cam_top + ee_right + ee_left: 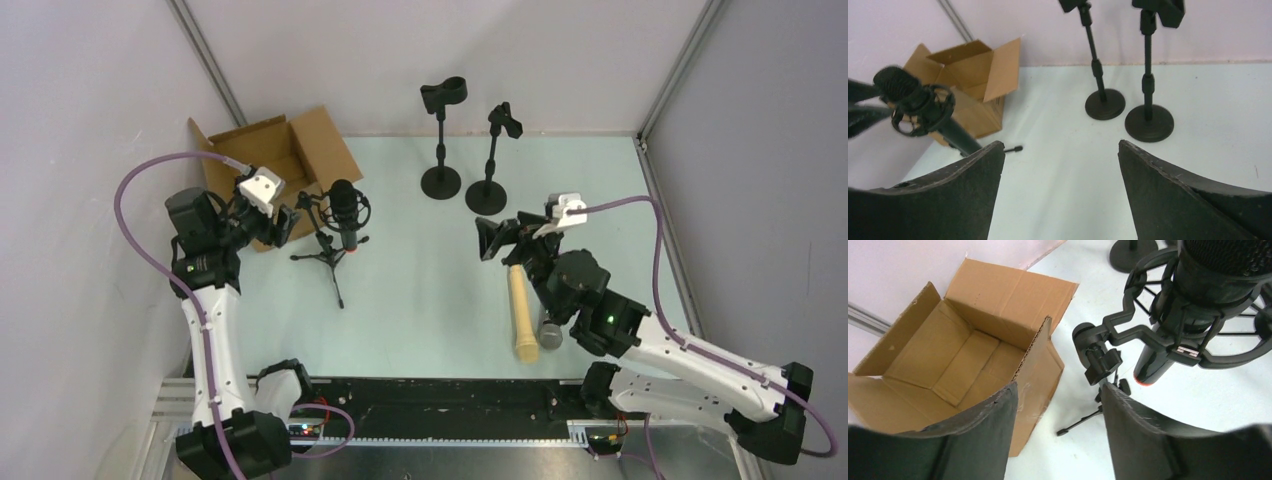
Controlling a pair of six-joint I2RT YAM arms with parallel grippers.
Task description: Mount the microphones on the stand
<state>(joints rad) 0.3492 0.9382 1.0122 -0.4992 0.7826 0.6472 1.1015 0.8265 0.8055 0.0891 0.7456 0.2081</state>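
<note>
On the pale mint tabletop between white walls, the black microphone with the orange end sits in the cradle of the small black tripod stand, so we judge that one done. Our left gripper hovers beside it, jaws apart, empty. Our right gripper, likewise wide and empty, hangs above the cream-beige stick microphone lying flat. Next it should go to the empty clip of the right-hand black round-base stand.

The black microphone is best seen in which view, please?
Left wrist: the black microphone is close up, orange end showing. Top external shows it whole but small; right wrist, distant at the left edge.
</note>
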